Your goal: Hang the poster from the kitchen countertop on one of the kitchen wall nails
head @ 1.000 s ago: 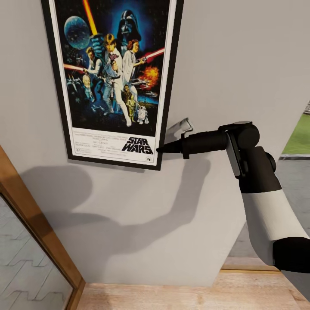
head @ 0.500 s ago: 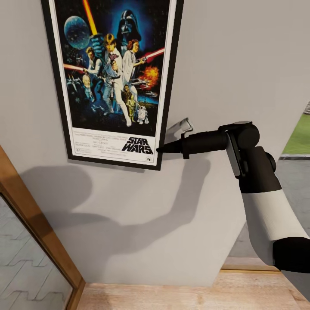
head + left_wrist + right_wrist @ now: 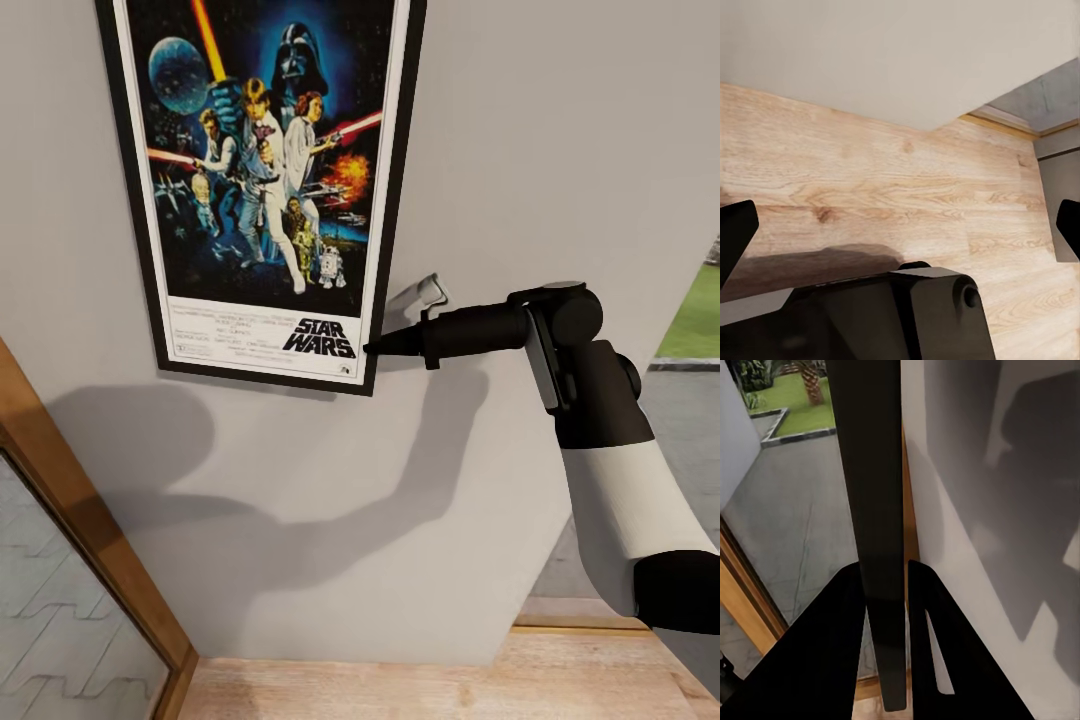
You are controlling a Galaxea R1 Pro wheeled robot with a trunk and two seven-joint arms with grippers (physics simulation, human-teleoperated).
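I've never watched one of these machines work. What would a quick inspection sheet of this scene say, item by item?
Surface: grey wall above a light wooden floor.
Job's things: poster a little off the wall, upright; whether it hangs on a nail cannot be told.
Clutter: nothing seen.
Grippers: right gripper clamps the poster's lower right edge, its fingers either side of the black frame; left gripper spread open over the floor, holding nothing.
Cables: nothing seen.
Surroundings: wooden door or window frame at lower left; small metal bracket on the wall; lawn and paving outside.
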